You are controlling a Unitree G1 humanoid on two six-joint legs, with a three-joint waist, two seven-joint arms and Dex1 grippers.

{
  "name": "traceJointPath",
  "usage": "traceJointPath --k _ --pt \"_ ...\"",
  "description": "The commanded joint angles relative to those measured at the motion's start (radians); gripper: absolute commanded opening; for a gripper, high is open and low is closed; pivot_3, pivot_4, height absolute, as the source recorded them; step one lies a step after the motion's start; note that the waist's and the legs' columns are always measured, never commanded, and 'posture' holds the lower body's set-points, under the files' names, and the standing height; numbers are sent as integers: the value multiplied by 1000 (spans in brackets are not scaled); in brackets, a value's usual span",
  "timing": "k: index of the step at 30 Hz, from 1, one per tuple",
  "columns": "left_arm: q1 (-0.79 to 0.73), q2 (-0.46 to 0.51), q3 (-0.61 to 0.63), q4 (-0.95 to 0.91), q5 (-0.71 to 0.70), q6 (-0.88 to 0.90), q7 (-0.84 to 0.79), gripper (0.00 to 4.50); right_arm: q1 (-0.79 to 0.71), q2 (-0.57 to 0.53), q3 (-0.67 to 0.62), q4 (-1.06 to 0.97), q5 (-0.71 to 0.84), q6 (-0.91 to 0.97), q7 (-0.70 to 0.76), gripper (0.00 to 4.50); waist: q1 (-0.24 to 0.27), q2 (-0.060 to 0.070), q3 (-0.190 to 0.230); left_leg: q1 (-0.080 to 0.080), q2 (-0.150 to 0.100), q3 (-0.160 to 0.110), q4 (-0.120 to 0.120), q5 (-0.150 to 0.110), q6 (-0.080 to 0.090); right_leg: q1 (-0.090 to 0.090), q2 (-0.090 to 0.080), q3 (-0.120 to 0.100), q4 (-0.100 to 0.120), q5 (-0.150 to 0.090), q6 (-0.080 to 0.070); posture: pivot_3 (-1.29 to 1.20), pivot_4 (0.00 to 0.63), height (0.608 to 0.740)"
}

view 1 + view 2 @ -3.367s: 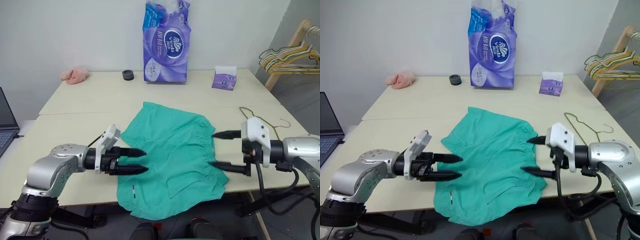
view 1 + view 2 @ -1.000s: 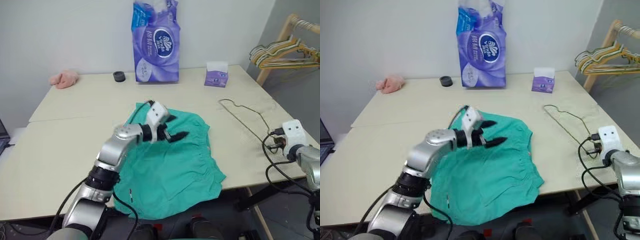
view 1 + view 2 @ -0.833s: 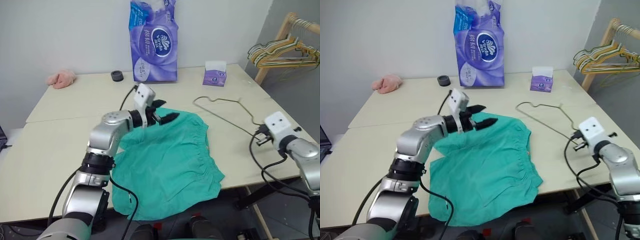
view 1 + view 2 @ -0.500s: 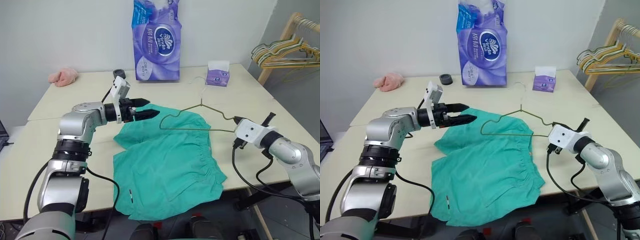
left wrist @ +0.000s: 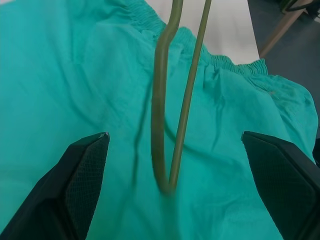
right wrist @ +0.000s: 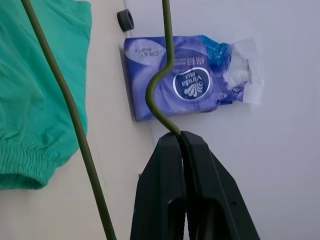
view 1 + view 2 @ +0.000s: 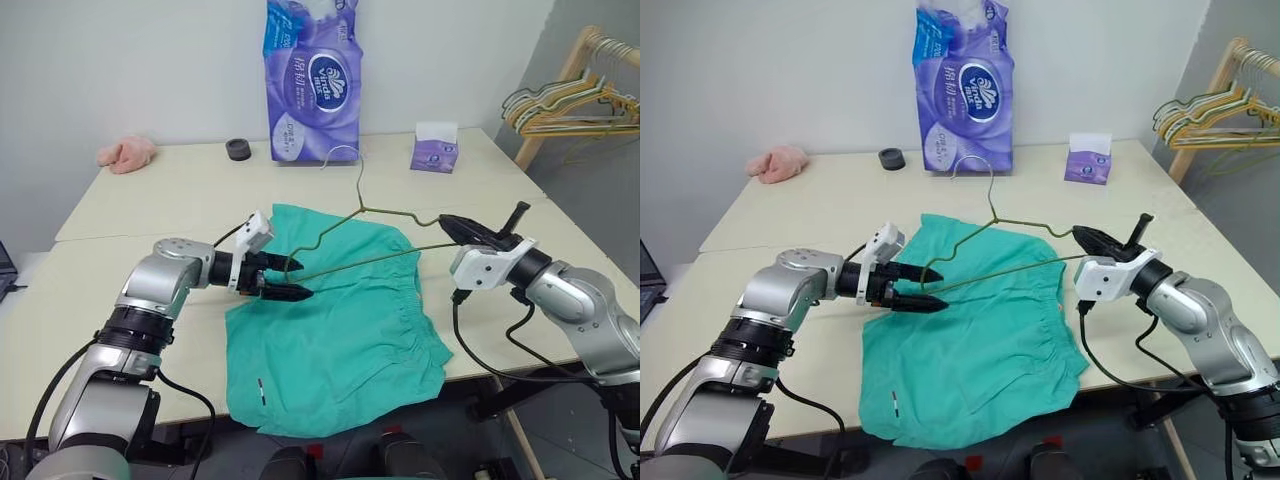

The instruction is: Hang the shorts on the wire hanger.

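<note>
Holding the wire hanger by one corner, the right gripper sits at centre right of the head view with its black fingers pinched tight on the wire. The hanger hangs in the air across the middle of the frame, its hook rising toward the purple tissue pack at upper centre. Its far corner reaches between the spread fingers of the left gripper, which stands wide open at centre left and grips nothing. Below them the shorts lie flat on the table, spreading from the centre to the near edge.
</note>
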Motion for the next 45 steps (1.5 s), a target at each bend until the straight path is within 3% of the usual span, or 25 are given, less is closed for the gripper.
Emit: traceJointPath --k 1,2,5,18,25,28,32,36,39,42,45 --pt "-1 -1 0 -51 -6 -3 -15 4481 -19 11 -15 -25 -11 -21 3 0 0 0 0 0 0 0 0 0 0 0 0 0 0 0 0 -141 62 740" --pt "1 -3 0 -51 -8 2 -19 4481 -21 14 -16 -25 -12 -23 5 0 0 0 0 0 0 0 0 0 0 0 0 0 0 0 0 -141 62 740" --pt "1 -13 1 -44 -10 1 -21 3939 -22 23 -20 -25 -13 -30 9 0 -1 0 0 1 0 0 0 0 0 0 0 0 1 0 0 -141 62 740" --pt "56 -12 -20 -116 -6 12 -55 41 -10 46 -29 -39 7 -29 26 0 -4 0 0 1 0 0 1 0 0 0 0 0 4 0 0 -149 67 740" --pt "58 -16 -21 -120 -7 23 -54 41 5 33 -21 -60 0 -40 67 0 -5 0 0 3 0 0 1 0 0 0 1 0 7 -1 -1 -154 68 740" --pt "55 -17 -23 -115 -4 19 -54 0 17 29 -25 -70 12 -55 77 714 -5 0 0 3 0 0 1 0 0 0 1 0 7 -1 -1 -154 68 740" --pt "56 -18 -25 -113 10 -10 -43 0 48 1 -25 -84 36 -83 129 2065 -6 0 0 3 0 0 1 0 0 0 1 0 7 -1 -1 -155 68 740" --pt "60 -29 -23 -105 54 -110 4 0 106 -22 -58 -136 164 -18 218 3475 -4 -1 0 3 0 0 1 0 0 0 1 0 7 -1 -1 -154 69 740" --pt "60 -31 -30 -96 98 -201 32 0 146 -26 -111 -199 290 146 287 3475 -3 -1 1 3 0 0 2 0 0 0 0 0 8 -1 -1 -154 69 740" --pt "76 -6 -58 -109 163 -329 25 0 175 -34 -188 -306 512 465 364 3475 0 -1 1 3 0 0 2 0 0 0 0 0 8 -1 -1 -161 72 740" --pt "78 5 -72 -120 192 -396 9 0 175 -69 -213 -354 589 623 409 3475 0 -1 1 3 0 0 1 0 0 0 0 0 7 -1 -1 -161 72 740"
